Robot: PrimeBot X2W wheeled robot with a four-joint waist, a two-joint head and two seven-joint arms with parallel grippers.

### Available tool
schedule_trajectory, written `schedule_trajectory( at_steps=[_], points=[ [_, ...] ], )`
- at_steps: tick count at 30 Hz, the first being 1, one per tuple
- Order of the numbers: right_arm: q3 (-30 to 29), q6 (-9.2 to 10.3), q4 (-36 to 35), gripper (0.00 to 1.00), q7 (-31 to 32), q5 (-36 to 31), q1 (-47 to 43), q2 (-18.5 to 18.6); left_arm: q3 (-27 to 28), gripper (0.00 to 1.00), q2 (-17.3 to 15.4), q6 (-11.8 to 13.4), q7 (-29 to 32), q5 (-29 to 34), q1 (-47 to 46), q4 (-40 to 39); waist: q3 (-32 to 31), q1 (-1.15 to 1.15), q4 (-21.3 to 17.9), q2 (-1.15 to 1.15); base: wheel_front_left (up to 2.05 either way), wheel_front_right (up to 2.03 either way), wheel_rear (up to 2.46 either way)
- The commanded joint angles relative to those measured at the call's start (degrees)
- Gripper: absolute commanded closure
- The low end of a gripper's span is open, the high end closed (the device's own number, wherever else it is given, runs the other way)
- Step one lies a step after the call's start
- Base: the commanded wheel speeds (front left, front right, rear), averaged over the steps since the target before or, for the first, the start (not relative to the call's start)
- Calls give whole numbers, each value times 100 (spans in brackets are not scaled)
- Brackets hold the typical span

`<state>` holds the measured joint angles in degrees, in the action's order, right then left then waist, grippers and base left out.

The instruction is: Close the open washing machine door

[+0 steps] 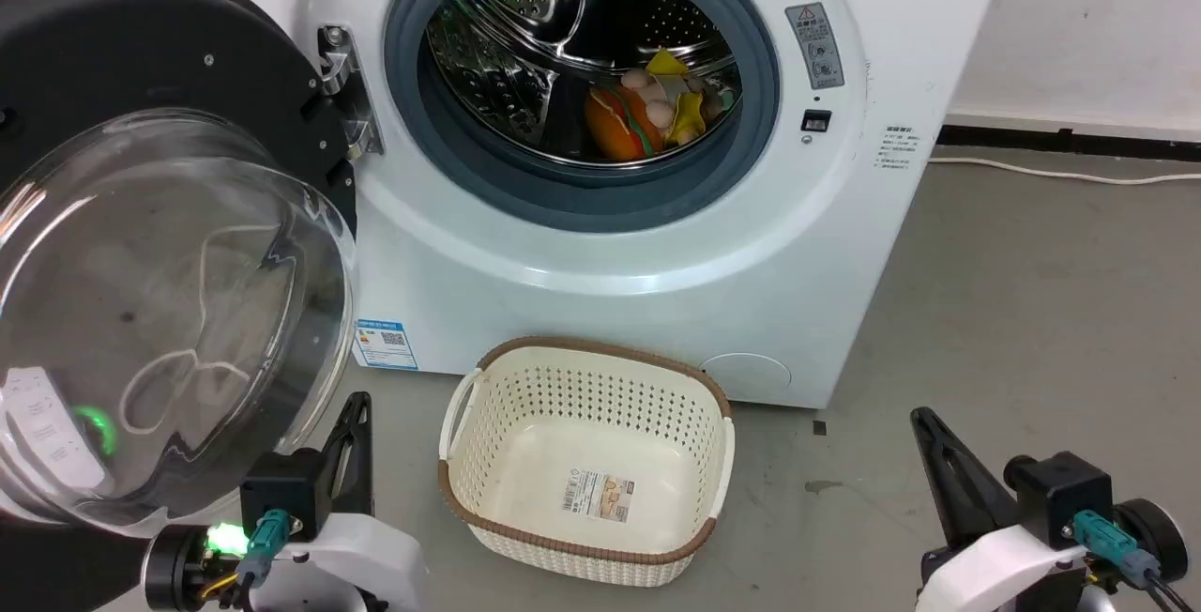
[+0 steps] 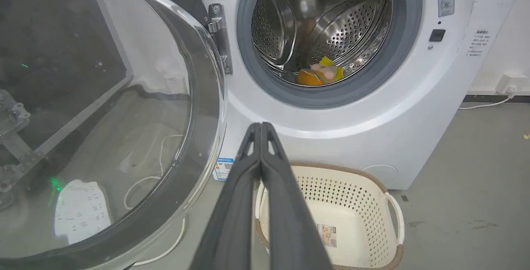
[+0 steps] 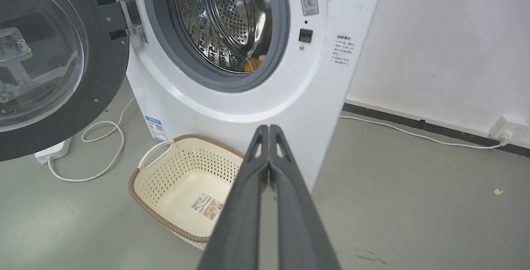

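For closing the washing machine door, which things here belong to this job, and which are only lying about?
For the job:
round black-rimmed glass washing machine door
metal hinge
grey rubber-ringed steel drum mouth

Lying about:
cream perforated plastic basket
colourful toys inside the drum
white power strip with cable

You can't read any wording: just a warning-triangle sticker (image 1: 814,44) and blue QR label (image 1: 386,344) on the washer (image 1: 563,302), barcode sticker (image 1: 600,497) in the basket (image 1: 563,394).
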<state>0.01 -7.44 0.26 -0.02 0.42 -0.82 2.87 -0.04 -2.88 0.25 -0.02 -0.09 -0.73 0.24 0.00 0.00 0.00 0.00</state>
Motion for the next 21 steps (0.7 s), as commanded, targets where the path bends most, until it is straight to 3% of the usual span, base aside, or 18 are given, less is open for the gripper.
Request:
schedule_trajectory(
  at_steps=[1,21],
  points=[
    [-1,-5,-26,100,2,-42,82,0,4,100,1,-25,2,9,73,-24,0,0,0,0,0,0,0],
    [-1,-5,-26,100,2,-42,82,0,4,100,1,-25,2,9,73,-24,0,0,0,0,0,0,0]
  ],
)
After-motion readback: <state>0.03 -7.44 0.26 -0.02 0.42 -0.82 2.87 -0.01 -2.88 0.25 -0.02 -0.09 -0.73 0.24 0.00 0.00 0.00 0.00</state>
